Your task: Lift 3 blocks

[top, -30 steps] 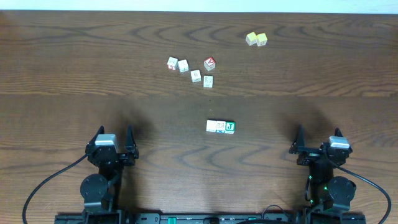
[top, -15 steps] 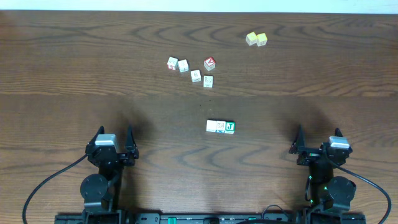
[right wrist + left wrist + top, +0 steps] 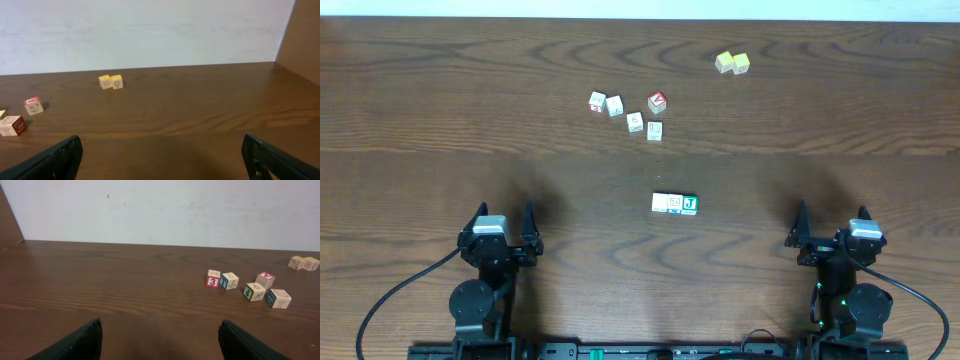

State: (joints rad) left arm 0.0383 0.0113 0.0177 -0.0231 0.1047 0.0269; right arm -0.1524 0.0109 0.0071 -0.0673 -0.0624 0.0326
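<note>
The 3 blocks lie side by side in a short touching row at mid-table in the overhead view: a whitish one (image 3: 660, 203) on the left, a middle one (image 3: 674, 203), and one with a green J face (image 3: 689, 204) on the right. Neither wrist view shows this row. My left gripper (image 3: 504, 212) (image 3: 161, 322) stands open near the front left edge, well left of the row, with nothing between its fingers. My right gripper (image 3: 832, 212) (image 3: 161, 137) stands open near the front right, equally far from the row and empty.
A loose cluster of whitish cubes (image 3: 615, 105) (image 3: 229, 280) around a red-faced cube (image 3: 658, 101) (image 3: 265, 278) (image 3: 33, 105) lies behind the row. A pair of pale yellow cubes (image 3: 732, 63) (image 3: 304, 263) (image 3: 110, 81) sits at the back right. A white wall (image 3: 160, 210) backs the table.
</note>
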